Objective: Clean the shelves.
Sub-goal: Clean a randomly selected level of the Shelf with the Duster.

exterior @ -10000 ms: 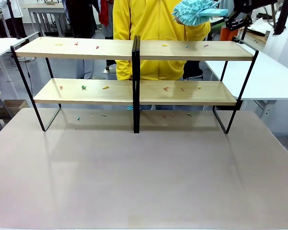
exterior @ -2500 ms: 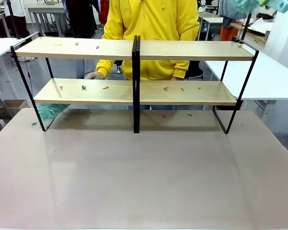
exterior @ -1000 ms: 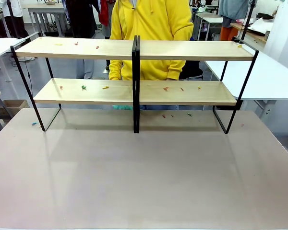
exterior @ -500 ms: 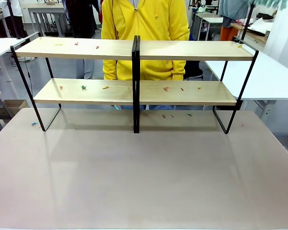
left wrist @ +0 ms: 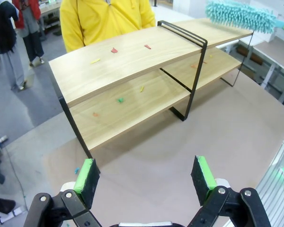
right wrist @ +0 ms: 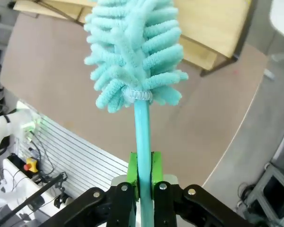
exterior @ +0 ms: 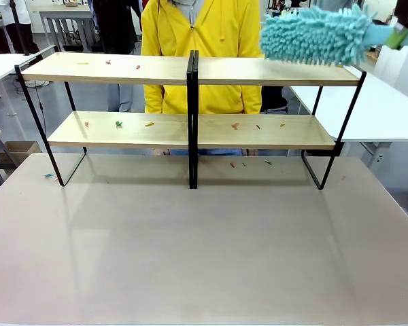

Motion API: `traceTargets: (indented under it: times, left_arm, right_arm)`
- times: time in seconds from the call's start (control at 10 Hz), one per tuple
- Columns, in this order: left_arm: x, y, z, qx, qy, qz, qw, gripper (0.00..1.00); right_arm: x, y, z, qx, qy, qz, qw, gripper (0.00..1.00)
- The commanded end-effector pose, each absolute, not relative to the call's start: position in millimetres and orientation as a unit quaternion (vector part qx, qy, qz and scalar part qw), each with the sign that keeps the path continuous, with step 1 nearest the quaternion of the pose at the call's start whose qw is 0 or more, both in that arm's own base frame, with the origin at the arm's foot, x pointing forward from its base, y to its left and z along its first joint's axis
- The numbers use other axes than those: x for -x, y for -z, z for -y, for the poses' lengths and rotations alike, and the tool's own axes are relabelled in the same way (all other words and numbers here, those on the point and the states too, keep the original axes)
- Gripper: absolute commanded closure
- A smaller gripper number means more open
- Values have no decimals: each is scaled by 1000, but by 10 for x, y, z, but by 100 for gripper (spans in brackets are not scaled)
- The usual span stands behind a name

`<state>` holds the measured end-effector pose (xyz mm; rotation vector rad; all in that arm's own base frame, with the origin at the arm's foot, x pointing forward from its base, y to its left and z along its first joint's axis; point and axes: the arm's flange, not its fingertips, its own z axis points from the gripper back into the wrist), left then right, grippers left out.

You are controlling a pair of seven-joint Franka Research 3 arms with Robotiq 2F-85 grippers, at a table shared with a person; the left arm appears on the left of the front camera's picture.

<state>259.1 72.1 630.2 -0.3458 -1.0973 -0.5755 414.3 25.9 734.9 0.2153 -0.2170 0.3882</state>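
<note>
The shelves point(exterior: 163, 68) stand across the far half of the table, light wood boards on a black frame. Small coloured scraps point(exterior: 118, 124) lie on the boards and on the table under them point(exterior: 238, 164). A fluffy teal duster point(exterior: 313, 35) hovers over the right end of the upper board. My right gripper point(exterior: 402, 34) at the picture's top right edge is shut on its teal handle point(right wrist: 143, 142); the pads point(right wrist: 132, 172) clamp it. My left gripper point(left wrist: 145, 174) is open and holds nothing, high over the table off the shelves' point(left wrist: 132, 56) left end.
A person in a yellow hoodie point(exterior: 204, 41) stands right behind the shelves. White tables flank it, one at the right point(exterior: 387, 109) and one at the left point(exterior: 0, 64). A scrap point(exterior: 49, 176) lies by the left frame leg. The near tabletop point(exterior: 204, 258) is bare.
The duster has swung in from the top right corner to above the upper right board. The person has shifted slightly. The scraps lie as before.
</note>
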Motion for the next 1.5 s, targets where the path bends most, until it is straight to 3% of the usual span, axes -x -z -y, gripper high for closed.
traceTargets:
  times: [0.0, 0.2, 0.5, 0.7, 0.8, 1.0, 1.4]
  left_arm:
    - [-2600, -6305, -717, 163, 268, 515, 798, 0]
    - [-2600, -6305, -717, 163, 268, 515, 798, 0]
    - [-2600, -6305, -717, 163, 268, 515, 798, 0]
    - [-2600, -6305, -717, 163, 268, 515, 798, 0]
    - [-2600, -6305, -717, 163, 268, 515, 798, 0]
    - [-2600, -6305, -717, 163, 268, 515, 798, 0]
    - [-2600, -6305, -717, 163, 268, 515, 798, 0]
  right_arm:
    - [-4199, -7412, -277, -83, -169, 76, 979, 88]
    - [-4318, -7334, -256, -62, -144, 75, 985, 88]
    - [-4246, -7315, -184, 38, -63, 55, 996, 88]
    - [-4187, -7354, -142, 77, -27, 101, 992, 88]
    - [-4169, -7396, -174, 61, -73, 165, 982, 88]
    - [-4112, -7465, -220, -75, -169, 220, 958, 88]
    - [-4039, -7542, 4, -270, -244, 209, 908, 88]
